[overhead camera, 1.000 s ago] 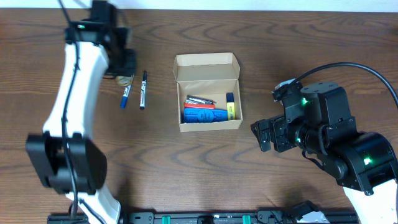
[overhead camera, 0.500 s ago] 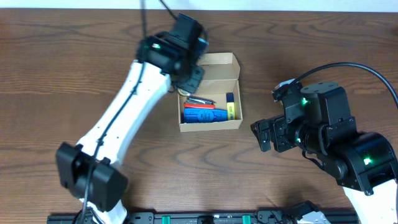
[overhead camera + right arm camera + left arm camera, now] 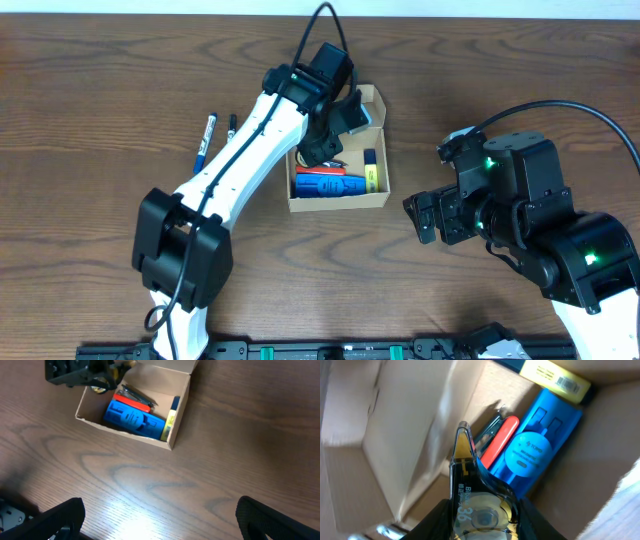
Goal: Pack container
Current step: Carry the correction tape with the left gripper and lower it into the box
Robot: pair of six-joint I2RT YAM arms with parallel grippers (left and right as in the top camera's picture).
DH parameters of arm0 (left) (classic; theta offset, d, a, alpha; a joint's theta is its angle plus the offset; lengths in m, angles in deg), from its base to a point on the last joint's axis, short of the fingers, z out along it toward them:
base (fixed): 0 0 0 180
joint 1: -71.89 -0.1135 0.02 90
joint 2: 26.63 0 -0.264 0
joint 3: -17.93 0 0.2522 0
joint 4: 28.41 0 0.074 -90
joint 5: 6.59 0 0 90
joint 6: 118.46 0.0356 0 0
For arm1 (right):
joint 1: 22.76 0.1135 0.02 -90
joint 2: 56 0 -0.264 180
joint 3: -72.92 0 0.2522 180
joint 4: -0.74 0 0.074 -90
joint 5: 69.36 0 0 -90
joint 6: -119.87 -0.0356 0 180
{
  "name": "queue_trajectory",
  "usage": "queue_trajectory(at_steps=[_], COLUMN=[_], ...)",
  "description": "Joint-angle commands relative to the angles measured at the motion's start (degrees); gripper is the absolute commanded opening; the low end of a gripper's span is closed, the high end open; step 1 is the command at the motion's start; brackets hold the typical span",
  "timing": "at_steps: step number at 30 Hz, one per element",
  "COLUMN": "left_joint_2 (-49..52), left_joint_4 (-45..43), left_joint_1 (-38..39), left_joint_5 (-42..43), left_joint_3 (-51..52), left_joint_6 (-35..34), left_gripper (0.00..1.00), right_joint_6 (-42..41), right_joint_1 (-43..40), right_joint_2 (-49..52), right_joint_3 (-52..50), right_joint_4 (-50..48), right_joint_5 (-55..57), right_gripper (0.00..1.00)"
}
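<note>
The container [image 3: 375, 196] is a small open tan cardboard box at the table's middle, flap lid up at the back. Inside lie a blue stapler-like item [image 3: 330, 186], a red-handled tool [image 3: 318, 171] and a yellow and dark marker [image 3: 370, 170]. My left gripper [image 3: 322, 148] hangs over the box's left part, shut on a clear tape dispenser [image 3: 475, 500] with a yellowish roll. The box interior [image 3: 415, 435] shows below it. My right gripper [image 3: 160, 520] is open and empty above bare wood, to the right of the box [image 3: 172, 442].
Two markers [image 3: 206, 143] [image 3: 231, 125] lie side by side on the table left of the box. The right arm's body [image 3: 530, 220] fills the right side.
My left arm has swung from the markers at the left across to the box, carrying the tape dispenser, and now holds it over the box's inside. The right arm has not moved.
</note>
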Motion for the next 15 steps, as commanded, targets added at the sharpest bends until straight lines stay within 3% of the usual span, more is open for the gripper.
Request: queue_trajectory(at_steps=[1, 9, 15], left_joint_2=[1.53, 4.0, 7.06], left_joint_4=[0.24, 1.09, 2.14], left_joint_1=[0.26, 0.83, 1.01], left_joint_5=[1.99, 4.52, 4.46], left_joint_3=[-0.46, -0.42, -0.42], left_joint_6=[10.05, 19.65, 20.98], left_gripper=[0.23, 0.3, 0.34], right_joint_6=[0.46, 0.46, 0.46], right_joint_1=[-0.31, -0.31, -0.31], right_joint_2=[0.0, 0.0, 0.0], right_joint_3=[0.81, 0.81, 0.81], right_joint_4=[0.09, 0.09, 0.09], right_joint_5=[0.15, 0.15, 0.15], right_gripper=[0.99, 0.99, 0.99])
